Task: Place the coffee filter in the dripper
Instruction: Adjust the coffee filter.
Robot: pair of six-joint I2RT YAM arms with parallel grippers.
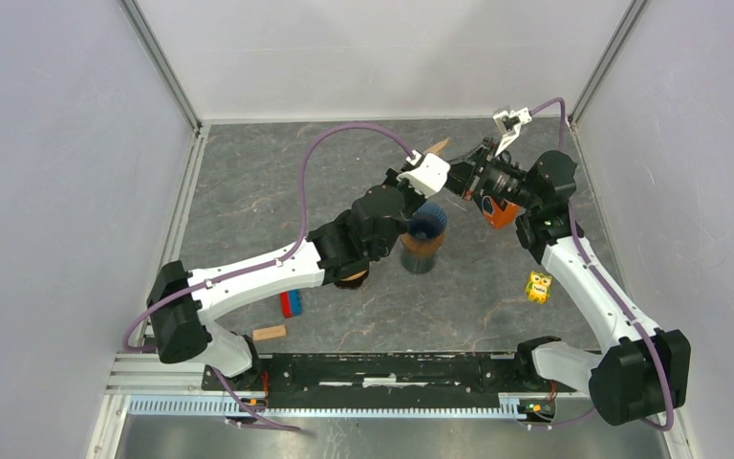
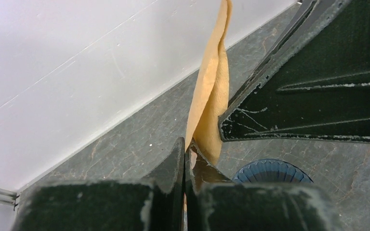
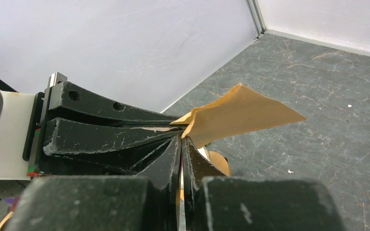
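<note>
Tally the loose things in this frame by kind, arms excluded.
Paper filter: 1
Blue dripper: 1
Cup under dripper: 1
Yellow packet: 1
Wooden block: 1
Blue-and-red piece: 1
Orange item, part hidden: 1
Brown item, part hidden: 1
Total: 8

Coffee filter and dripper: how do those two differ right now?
The coffee filter is thin tan paper, folded flat; the dripper is dark blue, round and ribbed. The coffee filter is held in the air, pinched by the left hand and the right hand; the dripper stands on a brown-banded vessel on the table, with neither hand on it.
</note>
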